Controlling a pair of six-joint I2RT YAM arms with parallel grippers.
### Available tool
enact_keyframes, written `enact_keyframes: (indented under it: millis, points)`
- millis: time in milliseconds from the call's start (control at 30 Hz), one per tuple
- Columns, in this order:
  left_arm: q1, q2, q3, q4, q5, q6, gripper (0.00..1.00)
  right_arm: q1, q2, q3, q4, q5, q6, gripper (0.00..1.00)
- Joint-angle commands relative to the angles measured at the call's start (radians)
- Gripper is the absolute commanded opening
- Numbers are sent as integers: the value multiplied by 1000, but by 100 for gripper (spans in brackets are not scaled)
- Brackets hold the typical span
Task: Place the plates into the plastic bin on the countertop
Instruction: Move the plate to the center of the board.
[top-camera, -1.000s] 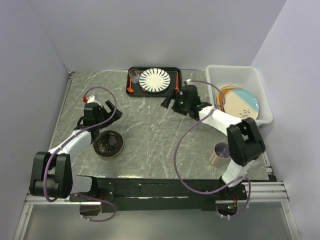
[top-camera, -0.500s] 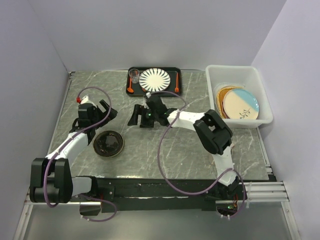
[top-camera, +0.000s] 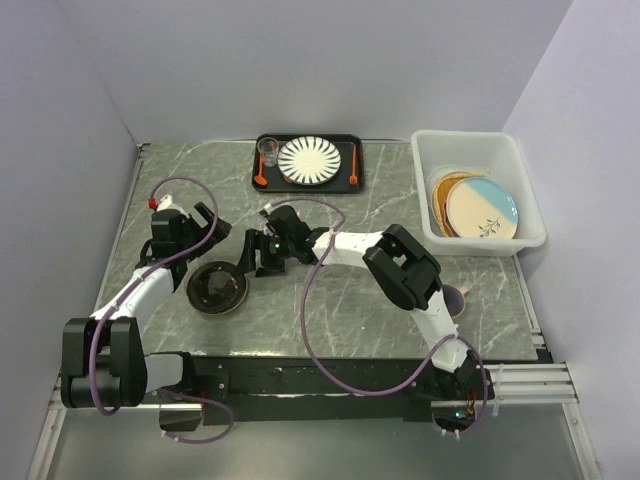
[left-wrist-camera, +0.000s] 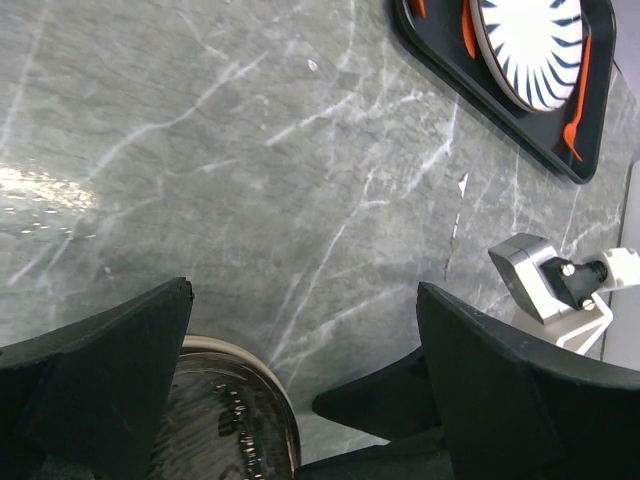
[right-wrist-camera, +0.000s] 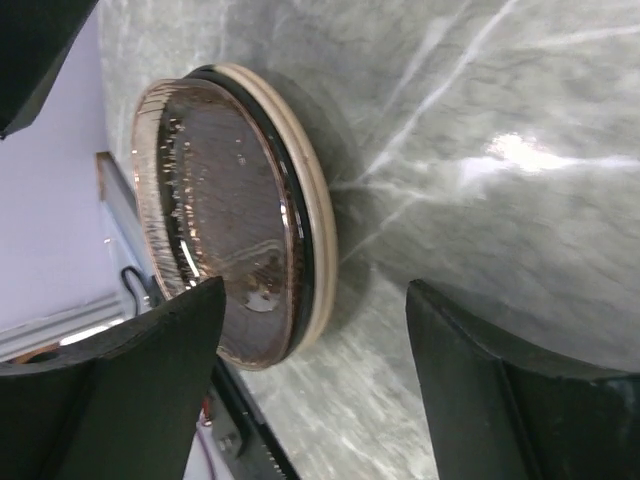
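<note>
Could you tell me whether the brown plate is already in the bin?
No, the plate lies on the countertop, left of the bin.

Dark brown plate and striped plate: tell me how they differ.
The dark brown plate lies directly on the countertop; the striped plate sits on the black tray at the far edge. The dark brown plate is glossy and dark with a pale rim; the striped plate is white with dark radial stripes. Both are round, lie flat and are outside the plastic bin.
</note>
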Motion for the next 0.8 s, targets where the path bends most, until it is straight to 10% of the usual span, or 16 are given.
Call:
enact_keyframes:
  millis: [0, 300, 533, 767]
  points:
    - [19, -31, -12, 34, 21, 4, 99, 27, 31, 52, -9, -15, 14, 73]
    - [28, -40, -18, 31, 23, 8, 99, 57, 103, 112, -58, -6, 34, 55]
    - [31, -36, -18, 30, 26, 8, 99, 41, 78, 77, -129, 88, 20, 17]
    - [31, -37, -24, 42, 43, 10, 99, -57, -40, -93, -81, 143, 9, 10]
